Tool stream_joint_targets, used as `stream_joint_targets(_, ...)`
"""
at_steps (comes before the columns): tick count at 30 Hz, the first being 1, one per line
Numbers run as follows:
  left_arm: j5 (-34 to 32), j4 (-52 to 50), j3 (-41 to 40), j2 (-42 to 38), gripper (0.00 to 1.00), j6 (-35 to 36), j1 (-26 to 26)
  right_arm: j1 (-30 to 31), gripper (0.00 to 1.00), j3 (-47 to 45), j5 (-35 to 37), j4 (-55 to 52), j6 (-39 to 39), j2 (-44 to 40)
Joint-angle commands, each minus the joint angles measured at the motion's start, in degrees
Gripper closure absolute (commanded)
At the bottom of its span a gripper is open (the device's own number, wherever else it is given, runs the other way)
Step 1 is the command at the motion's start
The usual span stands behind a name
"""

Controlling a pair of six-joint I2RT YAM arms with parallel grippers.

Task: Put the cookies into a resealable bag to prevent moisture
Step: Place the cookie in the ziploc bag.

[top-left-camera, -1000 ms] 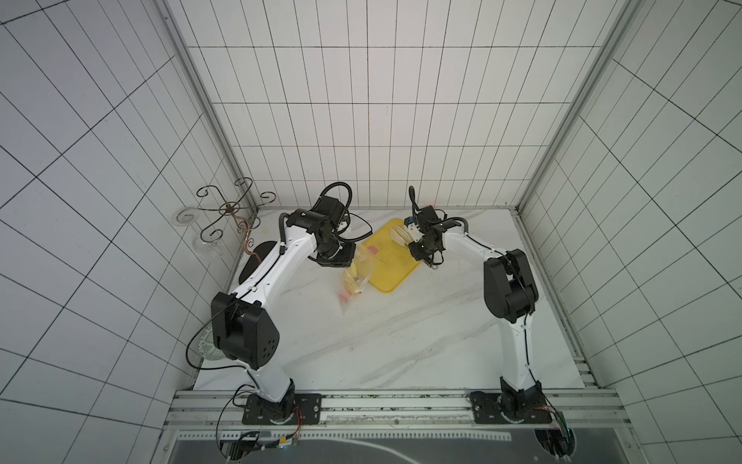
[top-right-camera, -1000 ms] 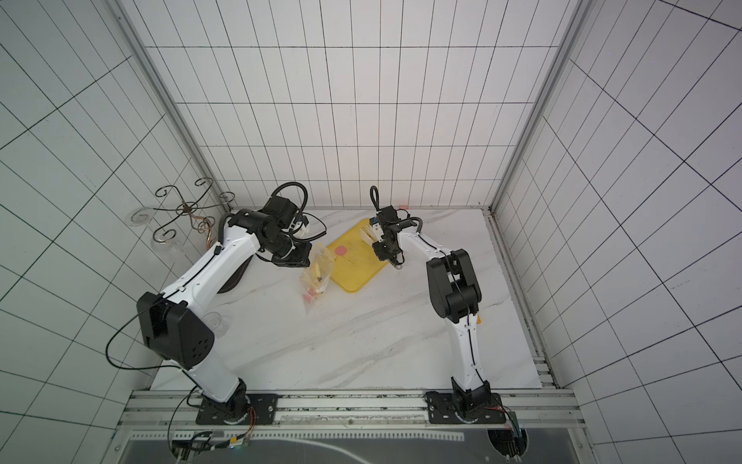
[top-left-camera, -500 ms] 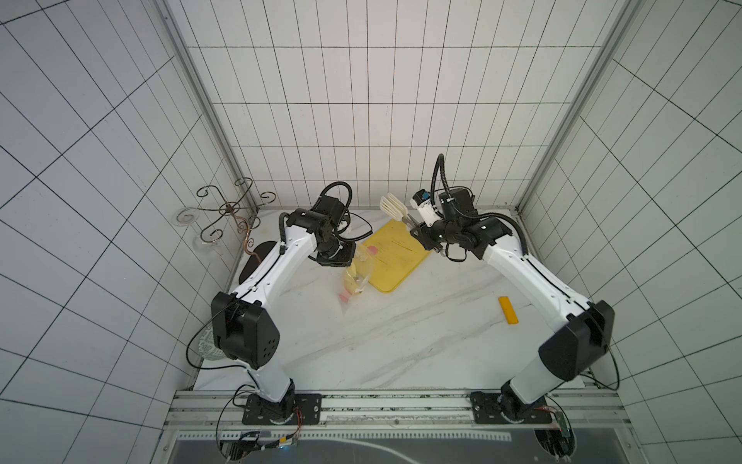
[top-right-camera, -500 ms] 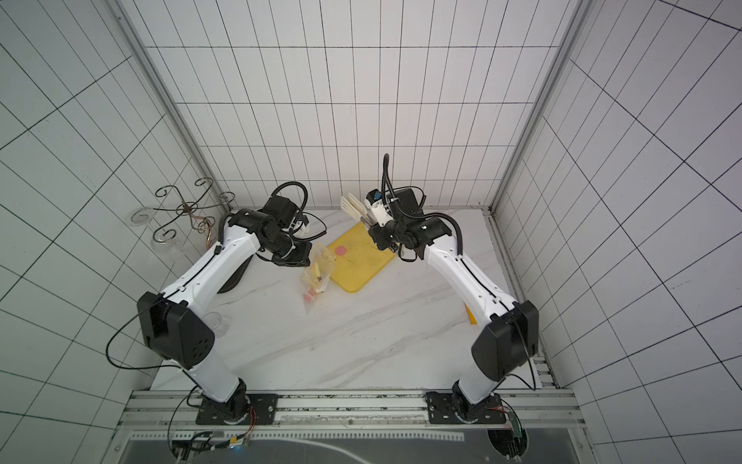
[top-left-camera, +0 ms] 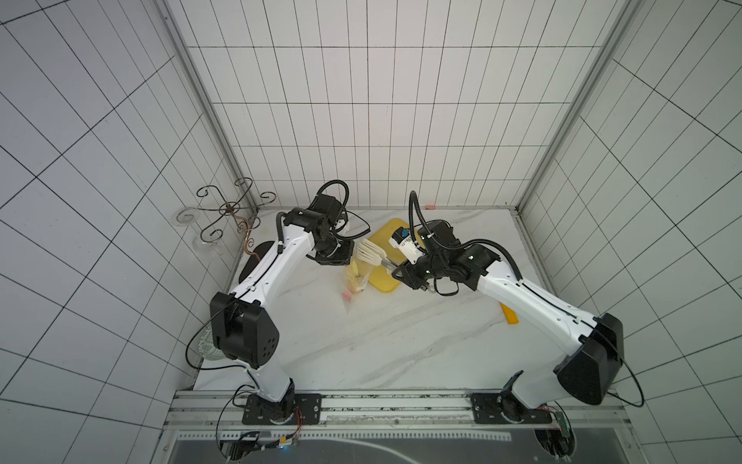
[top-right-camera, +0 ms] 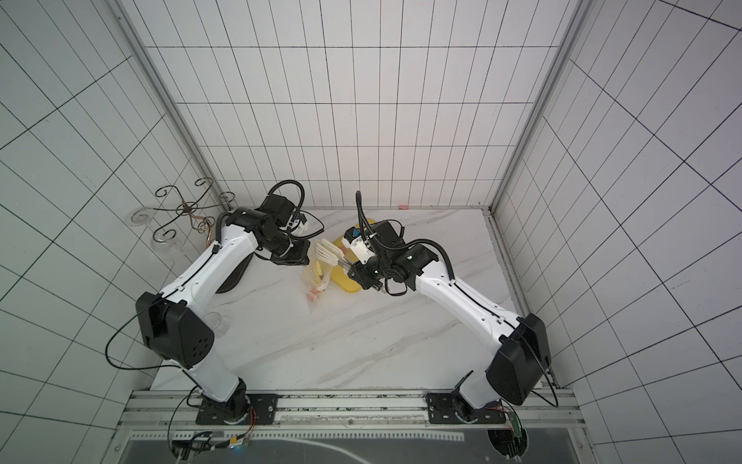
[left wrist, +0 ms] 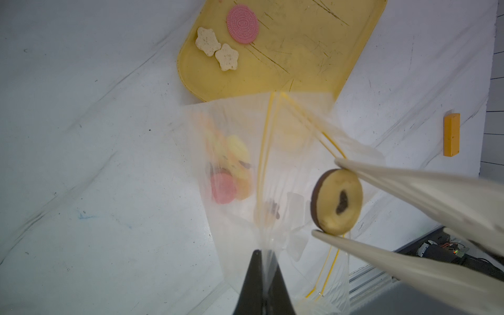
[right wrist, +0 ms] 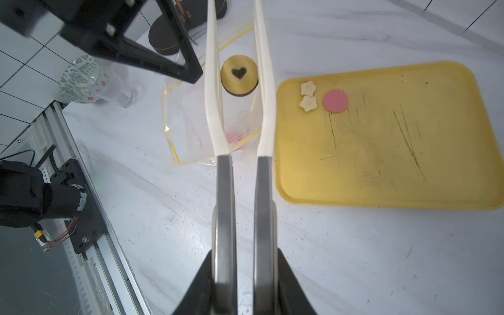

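Left claw (left wrist: pixel 263 255) clamps the rim of the limp clear plastic resealable bag (left wrist: pixel 231 122). Right claw (right wrist: pixel 245 256) grips cream-tipped steel tongs (right wrist: pixel 224 191) nipping 1 tan round cookie (right wrist: pixel 239 75), likely light and brittle, edgewise near the bag's mouth.

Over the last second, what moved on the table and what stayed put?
The right hand swung its tongs from the far end of the tray to the mouth of the bag, where they now grip the heart cookie. That arm swung inward. Unchanged: the left hand pinching the bag, and the tray.
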Motion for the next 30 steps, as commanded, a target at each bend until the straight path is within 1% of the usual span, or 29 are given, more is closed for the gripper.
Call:
stream_joint_targets(1, 0.92, 1.23, -0.29, -1.97, 1.0, -0.21, 0.37, 0.58, 0.69, -2.86, 0.24, 0.38, 0.84, -1.06)
stream_joint_targets(4, 1.96, 1.49, 0.18, -1.77, 1.0, -0.41, 0.28, 1.85, 0.69, -2.67, -1.93, 0.98, 0.91, -0.22)
stream_joint_targets(9, 1.93, 1.49, 0.07, -1.81, 1.0, -0.47, 0.11, 3.3, 0.66, -1.57, -0.08, 0.24, 0.11, 1.14)
stream_joint_targets(14, 1.55, 1.49, -0.64, -2.28, 1.0, -0.33, 0.28, 3.07, 0.56, -0.01, 2.88, -0.59, -0.54, 0.48)
stream_joint_targets(17, 0.68, 1.19, -0.55, -2.24, 1.0, -0.14, 0.28, 2.07, 0.53, 1.06, 3.01, -0.79, -0.28, -0.5)
stream_joint_targets(22, -1.47, 0.62, -0.82, -2.28, 1.0, 0.21, 0.54, -2.56, 0.52, 1.24, 1.3, -0.6, 0.34, -4.15)
stream_joint_targets(27, -4.55, -0.16, -1.35, -2.67, 1.0, 0.59, 1.11, -11.1, 0.52, 0.62, 0.05, 0.05, -0.51, -7.03)
stream_joint_targets(30, -4.75, -0.35, -1.35, -2.99, 1.0, 0.55, 1.16, -14.82, 0.52, -0.01, 0.17, 1.51, -1.77, -5.84)
